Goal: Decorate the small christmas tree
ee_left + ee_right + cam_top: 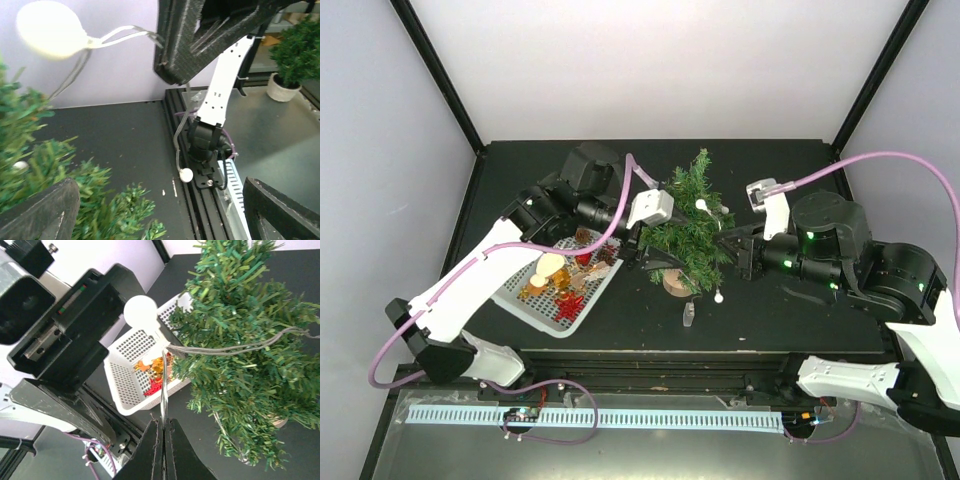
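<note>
- Small christmas tree [692,225]: its round wooden base [675,282] rests on the black tabletop [800,320], roughly midway between the two arms.
- Just in front of that base lies a small clear piece [688,315], and one white bulb [718,297] shows just to the right of it.
- Left of the tree, a white basket [515,297] holds red and gold ornaments [568,295].
- The right arm [840,250] extends to the tree's right side. Its jaws are closed, pinching the thin wire of the light string [235,346], which runs across the branches.
- The left arm [470,290] is at the tree's left side. Its jaws stand wide apart, gripping nothing, with green branch tips beside one finger [45,210].
- Farther up the tree, two more bulbs [701,205] sit among the upper branches.
</note>
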Robot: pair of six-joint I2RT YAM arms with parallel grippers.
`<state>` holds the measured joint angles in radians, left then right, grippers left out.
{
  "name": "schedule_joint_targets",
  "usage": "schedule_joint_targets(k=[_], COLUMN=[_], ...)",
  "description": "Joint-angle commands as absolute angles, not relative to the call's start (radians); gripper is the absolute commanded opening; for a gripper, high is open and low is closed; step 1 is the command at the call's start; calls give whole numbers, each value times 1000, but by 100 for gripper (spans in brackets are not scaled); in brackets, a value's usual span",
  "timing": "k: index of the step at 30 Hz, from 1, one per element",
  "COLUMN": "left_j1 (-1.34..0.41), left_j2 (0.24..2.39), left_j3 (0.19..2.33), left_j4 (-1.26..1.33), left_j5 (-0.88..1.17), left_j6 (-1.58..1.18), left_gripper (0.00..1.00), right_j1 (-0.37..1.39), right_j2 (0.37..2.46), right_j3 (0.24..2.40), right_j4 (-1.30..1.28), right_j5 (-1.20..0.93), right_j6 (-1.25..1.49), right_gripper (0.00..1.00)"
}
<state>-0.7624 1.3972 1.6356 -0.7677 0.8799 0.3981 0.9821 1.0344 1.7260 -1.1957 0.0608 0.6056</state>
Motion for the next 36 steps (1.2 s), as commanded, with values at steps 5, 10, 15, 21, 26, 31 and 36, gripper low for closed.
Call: schedule_joint_targets(k=[5, 10, 15, 21, 26, 31, 36], left_j1=[-808, -828, -864, -898, -898, -896, -894], left_j2=[1411, 1418, 1441, 1460, 1456, 1439, 1400], left_j3=[1635, 1618, 1616, 1609, 1609, 1606, 1611], left_j4=[-714, -696, -685, -678, -693, -723, -781], left_j5=[987, 1016, 1007, 935, 933, 907, 812], left_j6=[354, 344, 343, 355, 376, 414, 473], left_gripper=[79, 73, 73, 81, 47, 2, 2], right_j1=[989, 989, 989, 989, 989, 989, 989], right_j2=[1011, 1001, 990, 990, 975, 966, 947], right_j3=[1695, 1669, 1632, 1621, 1603, 1582, 1564], right_j4=[-1066, -1008, -937, -913, -907, -897, -903], right_j5=[-14, -7, -19, -39, -27, -26, -6], right_j6=[643, 670, 691, 703, 706, 708, 708], right_gripper=[1, 1, 1, 1, 1, 1, 1])
